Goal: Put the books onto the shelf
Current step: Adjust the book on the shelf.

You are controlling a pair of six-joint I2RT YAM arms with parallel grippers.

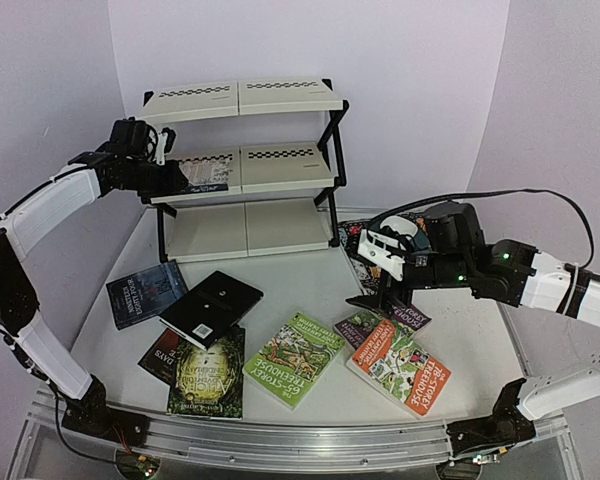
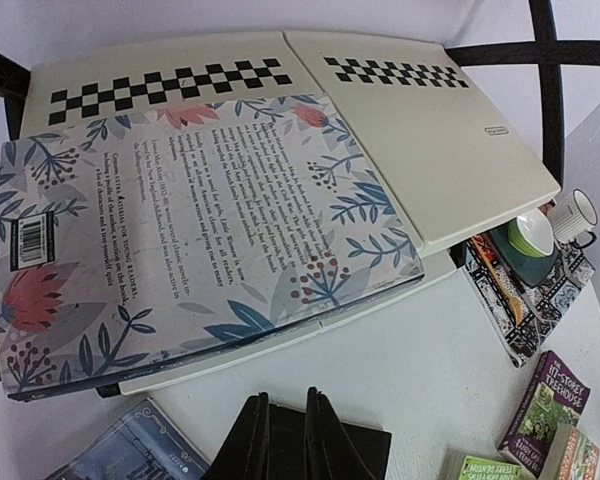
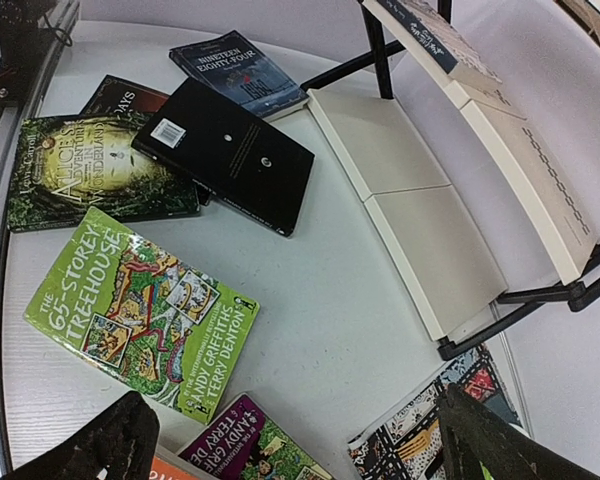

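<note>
The right gripper (image 3: 290,415), wide open and empty, hangs just above the thin purple paperback (image 3: 252,448), which lies flat on the white table (image 3: 320,330), its long axis slanting under the finger gap. The left gripper (image 2: 288,430), almost closed on nothing, is well apart, at the cream three-tier shelf (image 2: 420,150).

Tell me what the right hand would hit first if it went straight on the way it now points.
Probably the purple book, which lies flat straight ahead of the open right hand; the green book sits off to the side. Depth is unclear.
</note>
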